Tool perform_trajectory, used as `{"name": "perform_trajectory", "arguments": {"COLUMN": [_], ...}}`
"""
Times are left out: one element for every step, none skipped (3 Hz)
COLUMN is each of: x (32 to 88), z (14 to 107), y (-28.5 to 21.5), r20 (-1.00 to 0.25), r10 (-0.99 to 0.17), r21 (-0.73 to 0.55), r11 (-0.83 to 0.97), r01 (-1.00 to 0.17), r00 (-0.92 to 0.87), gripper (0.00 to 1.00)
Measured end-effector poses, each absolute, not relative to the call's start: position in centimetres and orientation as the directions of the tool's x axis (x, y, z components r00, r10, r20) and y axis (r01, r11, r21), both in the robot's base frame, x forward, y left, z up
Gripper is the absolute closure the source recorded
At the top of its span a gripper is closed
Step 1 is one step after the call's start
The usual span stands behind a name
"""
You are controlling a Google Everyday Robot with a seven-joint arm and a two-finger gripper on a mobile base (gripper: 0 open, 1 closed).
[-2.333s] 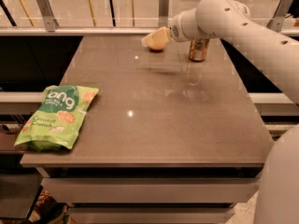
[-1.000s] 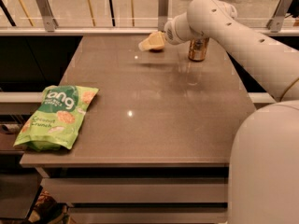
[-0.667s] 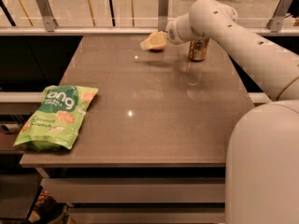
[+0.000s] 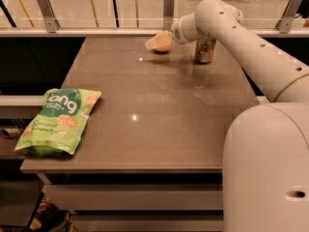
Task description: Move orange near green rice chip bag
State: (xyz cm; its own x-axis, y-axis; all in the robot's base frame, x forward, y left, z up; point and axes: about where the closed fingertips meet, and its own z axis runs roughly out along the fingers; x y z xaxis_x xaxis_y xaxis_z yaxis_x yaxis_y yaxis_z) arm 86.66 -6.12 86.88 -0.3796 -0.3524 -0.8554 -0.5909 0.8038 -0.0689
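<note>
The orange (image 4: 163, 48) sits on the table near its far edge, mostly covered by my gripper (image 4: 158, 42), which is right at it, coming from the right. Only the fruit's lower part shows below the cream gripper tip. The green rice chip bag (image 4: 60, 122) lies flat at the table's near left corner, far from the orange. My arm (image 4: 241, 37) reaches across from the right.
A gold-brown drink can (image 4: 205, 50) stands upright just right of the orange, behind my arm's wrist. The grey-brown table (image 4: 159, 120) has a railing with glass behind its far edge. My robot body (image 4: 265, 168) fills the lower right.
The gripper has stayed at the orange, shifting only slightly left and back. The arm's large link has come into the lower right foreground. The bag and can have not moved.
</note>
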Motion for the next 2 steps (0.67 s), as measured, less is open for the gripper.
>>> {"name": "perform_trajectory", "arguments": {"x": [88.52, 88.73], "z": [86.34, 86.22], "y": [-4.54, -4.43], "r20": [-0.845, -0.842], "r10": [-0.38, -0.382], "r21": [-0.07, -0.069], "r11": [0.777, 0.775], "r01": [-0.625, -0.628], "r00": [-0.378, -0.38], "gripper": [0.0, 0.0]}}
